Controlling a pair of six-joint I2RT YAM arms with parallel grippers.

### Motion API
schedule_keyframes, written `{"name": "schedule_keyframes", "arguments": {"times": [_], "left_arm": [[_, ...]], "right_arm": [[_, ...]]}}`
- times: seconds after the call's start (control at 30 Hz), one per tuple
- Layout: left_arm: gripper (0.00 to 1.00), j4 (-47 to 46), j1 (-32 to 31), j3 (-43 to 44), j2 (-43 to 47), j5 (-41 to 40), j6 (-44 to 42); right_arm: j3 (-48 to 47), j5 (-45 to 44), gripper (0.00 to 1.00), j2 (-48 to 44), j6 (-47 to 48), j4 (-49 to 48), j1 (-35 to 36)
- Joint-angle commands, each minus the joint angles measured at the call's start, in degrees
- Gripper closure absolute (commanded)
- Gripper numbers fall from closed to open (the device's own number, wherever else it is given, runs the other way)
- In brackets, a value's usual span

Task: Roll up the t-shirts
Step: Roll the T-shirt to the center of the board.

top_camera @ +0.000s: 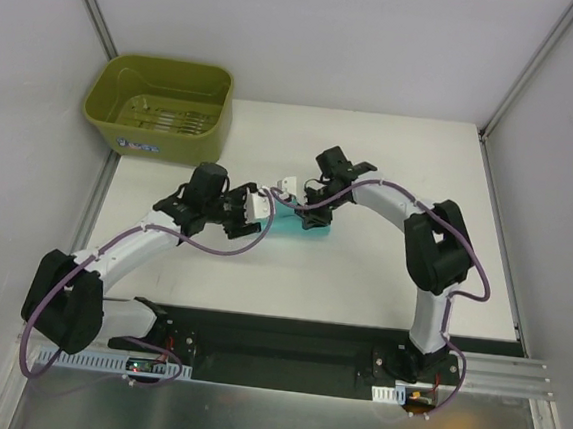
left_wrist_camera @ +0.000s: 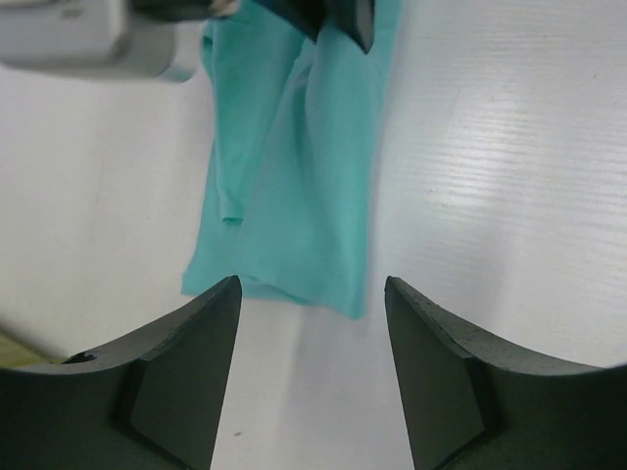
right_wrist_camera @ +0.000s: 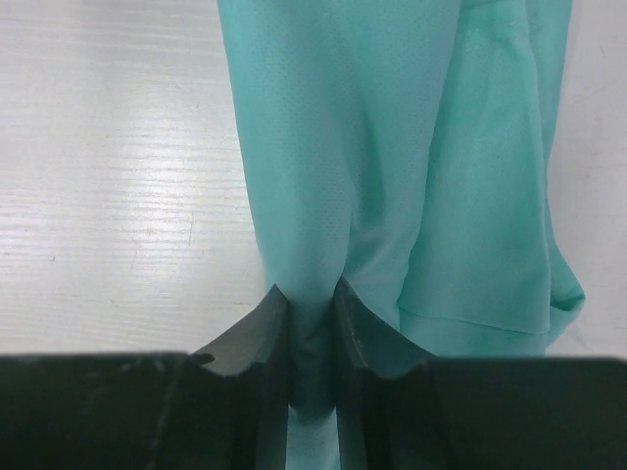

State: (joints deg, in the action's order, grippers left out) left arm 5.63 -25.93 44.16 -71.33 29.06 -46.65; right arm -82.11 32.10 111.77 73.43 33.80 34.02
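The teal-green t-shirt [top_camera: 304,225] lies folded into a narrow strip on the white table, mostly hidden under the two grippers in the top view. In the left wrist view the t-shirt [left_wrist_camera: 304,176] stretches away from my open left gripper [left_wrist_camera: 312,299], whose fingertips stand just short of its near edge. My right gripper [right_wrist_camera: 311,313] is shut on a pinched fold of the t-shirt [right_wrist_camera: 392,147] at its other end. In the top view the left gripper [top_camera: 257,210] and right gripper [top_camera: 300,201] face each other across the shirt.
An olive-green plastic tub [top_camera: 161,106] stands at the back left corner of the table [top_camera: 382,273]. Walls close in on both sides. The arm bases sit on a black plate [top_camera: 284,355] at the near edge.
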Motion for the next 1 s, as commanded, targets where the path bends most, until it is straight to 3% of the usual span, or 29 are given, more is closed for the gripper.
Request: {"name": "schedule_keyframes", "arguments": {"times": [0.0, 0.17, 0.3, 0.4, 0.6, 0.77, 0.97], "left_arm": [[0.39, -1.9, -4.4, 0.4, -0.9, 0.8, -7.0], [0.39, -4.0, -6.2, -2.4, -3.6, 0.6, -15.2], [0.36, -16.2, -6.3, -8.1, -6.1, -0.8, -21.6], [0.36, -24.8, -6.9, -9.6, -10.0, -6.5, -21.6], [0.37, -27.8, -6.8, -7.1, -15.3, -9.7, -23.0], [0.42, -24.3, -6.7, -4.4, -18.5, -10.2, -24.5], [0.38, -30.6, -4.4, -5.2, -13.8, -6.7, -22.3]], "right_arm": [[-6.0, 5.2, 0.82, 2.7, -2.9, 7.7, -1.0], [-10.7, 7.3, 0.82, 5.5, -5.0, 11.2, -2.0], [-10.9, 9.6, 0.82, 5.7, -5.2, 12.4, -2.4], [-9.9, 10.4, 0.82, 5.5, -4.9, 12.5, -2.2], [-9.7, 10.7, 0.82, 5.5, -4.1, 13.3, -2.0], [-9.7, 10.6, 0.82, 5.1, -2.9, 13.8, -1.8], [-10.2, 9.8, 0.82, 4.9, -2.8, 15.1, -1.6]]}}
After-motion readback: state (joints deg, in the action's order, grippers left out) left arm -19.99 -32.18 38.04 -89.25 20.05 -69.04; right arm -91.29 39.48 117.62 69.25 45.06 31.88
